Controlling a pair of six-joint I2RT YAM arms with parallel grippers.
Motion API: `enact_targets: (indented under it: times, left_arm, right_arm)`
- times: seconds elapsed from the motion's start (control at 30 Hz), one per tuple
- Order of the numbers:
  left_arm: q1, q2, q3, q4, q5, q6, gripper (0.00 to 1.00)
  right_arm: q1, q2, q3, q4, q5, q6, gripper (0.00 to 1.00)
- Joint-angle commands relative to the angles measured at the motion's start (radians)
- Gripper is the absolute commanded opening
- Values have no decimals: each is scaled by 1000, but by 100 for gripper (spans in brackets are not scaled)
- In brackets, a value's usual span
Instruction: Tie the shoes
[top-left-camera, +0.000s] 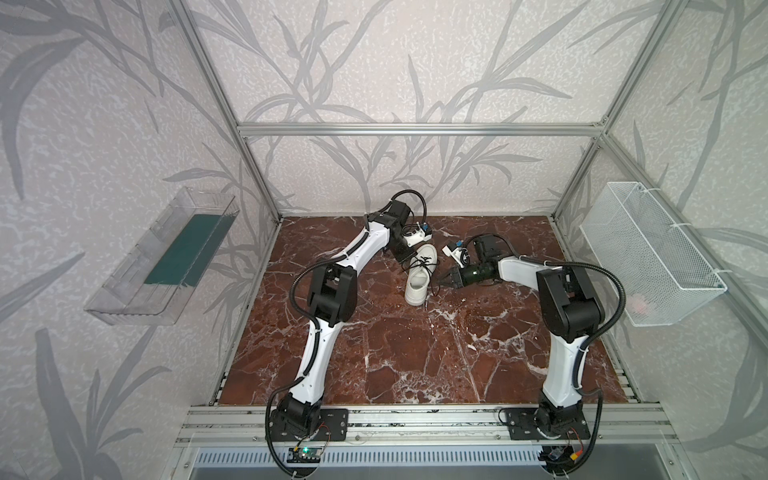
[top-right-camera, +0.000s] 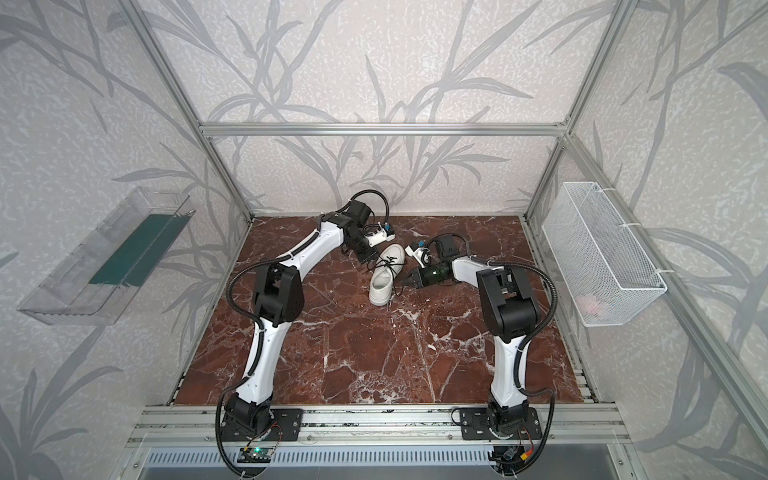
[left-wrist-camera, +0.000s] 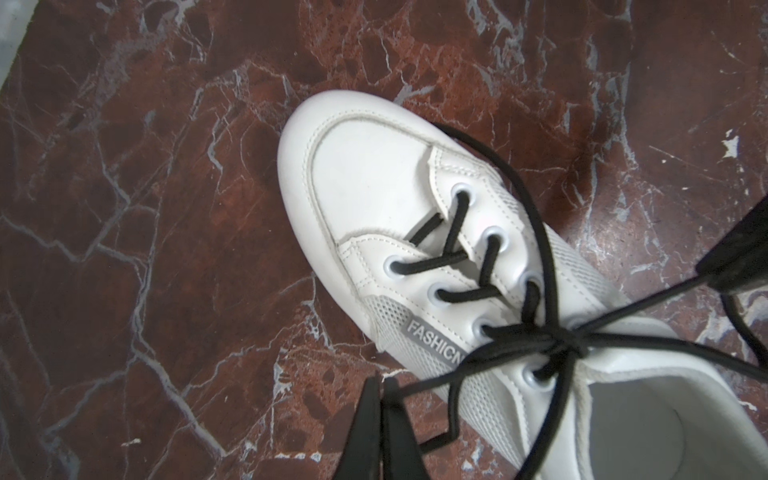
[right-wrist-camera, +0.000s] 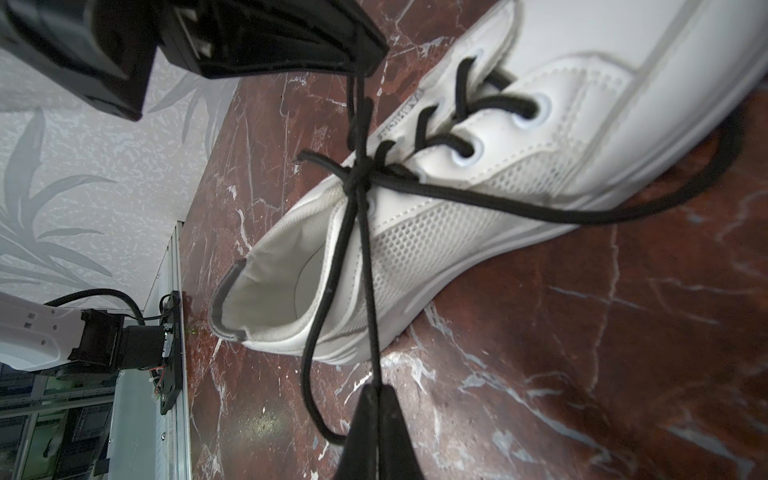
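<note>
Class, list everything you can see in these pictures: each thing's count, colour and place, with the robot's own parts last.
sneaker: one, white, on the far middle of the table, between both grippers.
laces: black, knotted over the sneaker's tongue, ends pulled out to both sides.
table: one, red-brown marble pattern.
clear tray: one, transparent with a green base, on the left wall.
wire basket: one, white mesh, on the right wall, something pink inside.
left gripper: black, shut on a lace.
right gripper: black, shut on a lace.

A lab test cell: aluminium frame (top-left-camera: 409, 129), wallpapered panels (top-left-camera: 104, 104), marble-print floor (top-left-camera: 415, 353), two base-bolted arms.
</note>
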Motion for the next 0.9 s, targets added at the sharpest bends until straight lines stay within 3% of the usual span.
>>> enact_targets:
  times: [0.0,0.03,0.1,0.13,0.2,0.23,0.33,0.7,0.87]
  left_arm:
    - [44,-1,10,-4,8,7,0]
    - [42,-3,11,-13,48,16,0]
    - [36,-12,1,-28,142,19,0]
    - [31,-21,-11,-20,168,7,4]
    - [25,-41,-47,2,191,-3,27]
    - [22,-52,-67,25,188,-16,32]
    - [24,-78,-112,73,186,-28,39]
    - [36,-119,-130,132,173,-60,44]
    - [37,-134,-161,153,177,-62,45]
  right_arm:
    - [-5,-11,14,-107,-11,-4,0]
    - [-5,-14,20,-95,-26,8,0]
    - [-7,-25,31,-71,-34,41,27]
    - [-11,-31,35,-62,-34,51,32]
    - [-24,-38,47,-58,-32,68,40]
    - [-34,-40,50,-51,-27,84,42]
    - [-57,-28,71,-31,-19,146,44]
    - [-64,152,294,-47,105,386,41]
    - [-63,221,334,-41,110,459,41]
